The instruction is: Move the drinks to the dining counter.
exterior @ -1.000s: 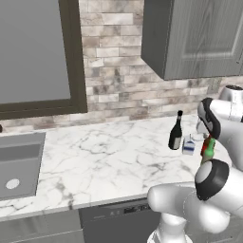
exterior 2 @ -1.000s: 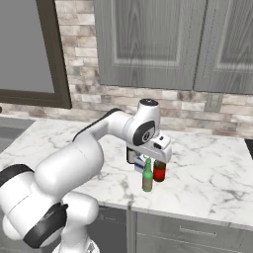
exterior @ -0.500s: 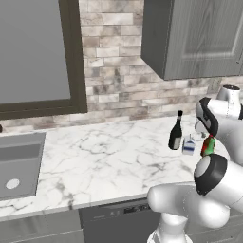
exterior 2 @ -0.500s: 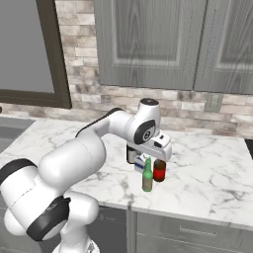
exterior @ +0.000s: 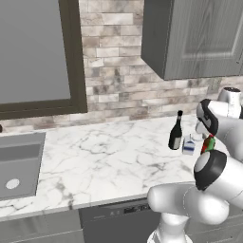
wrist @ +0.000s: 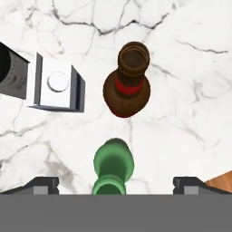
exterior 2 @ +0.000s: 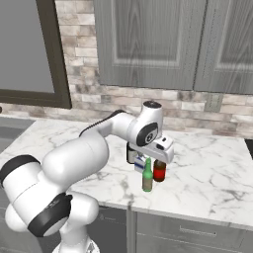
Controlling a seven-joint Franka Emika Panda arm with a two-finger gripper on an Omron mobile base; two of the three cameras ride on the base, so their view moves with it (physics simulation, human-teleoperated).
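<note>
Four drinks stand bunched at the right of the white grey-veined marble counter (exterior: pixel 104 156) beside the inset grey sink (exterior: pixel 19 163). Largest is the tall black wine bottle (exterior: pixel 175 131); then the red-brown beer bottle (wrist: pixel 127 81) mid-frame in the hand view, the green glass bottle (wrist: pixel 112 166) below it, and the small blue-and-white milk carton (wrist: pixel 56 88) left. The two-finger gripper (wrist: pixel 116 185) hovers above, jaws wide, holding nothing.

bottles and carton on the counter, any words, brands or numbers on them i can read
None can be read.
wine bottle: dark with a pale label low down, no label text shows.
beer bottle: a plain red band at the neck, no lettering.
green bottle: a brownish label low down, no words that can be made out.
milk carton: blue and white faces and a round cap, no print that can be made out.
</note>
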